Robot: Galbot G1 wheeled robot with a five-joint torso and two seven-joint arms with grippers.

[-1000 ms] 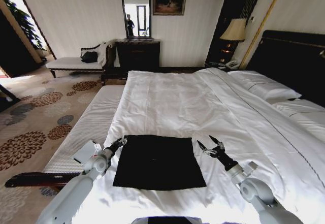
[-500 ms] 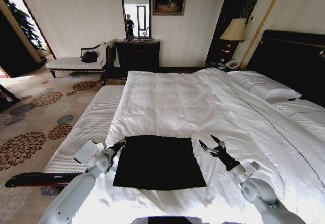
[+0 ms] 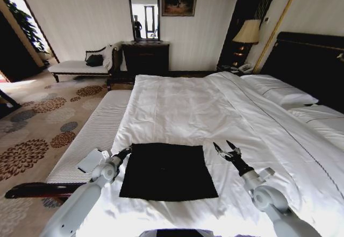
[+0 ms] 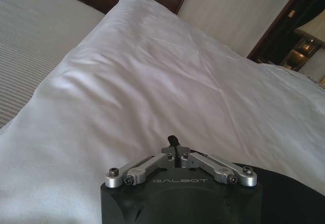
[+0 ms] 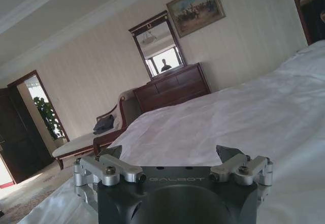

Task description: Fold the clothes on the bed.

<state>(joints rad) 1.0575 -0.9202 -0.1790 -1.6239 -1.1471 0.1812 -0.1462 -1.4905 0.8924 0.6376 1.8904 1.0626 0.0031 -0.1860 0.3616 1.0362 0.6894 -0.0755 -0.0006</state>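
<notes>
The clothes (image 3: 167, 171) are a black T-shirt lying flat as a neat rectangle on the near part of the bed (image 3: 177, 105); no lettering shows. My left gripper (image 3: 126, 151) is shut at the shirt's far left corner, low over the white duvet, with nothing seen between its fingers. In the left wrist view its closed fingertips (image 4: 173, 140) point over the duvet and black cloth (image 4: 297, 193) shows beside the wrist. My right gripper (image 3: 226, 149) stands open just off the shirt's far right corner, clear of the fabric; its two fingers (image 5: 110, 152) are spread wide.
A long white-cushioned bench (image 3: 94, 132) runs along the bed's left side. Pillows (image 3: 279, 93) and a dark headboard (image 3: 312, 65) are at the far right. A lamp (image 3: 248, 33), a dark dresser (image 3: 146, 57) and a chaise (image 3: 78, 66) stand by the back wall.
The right gripper has edged a little right and away from the shirt's corner, still open. The left gripper has barely shifted. The shirt lies as before.
</notes>
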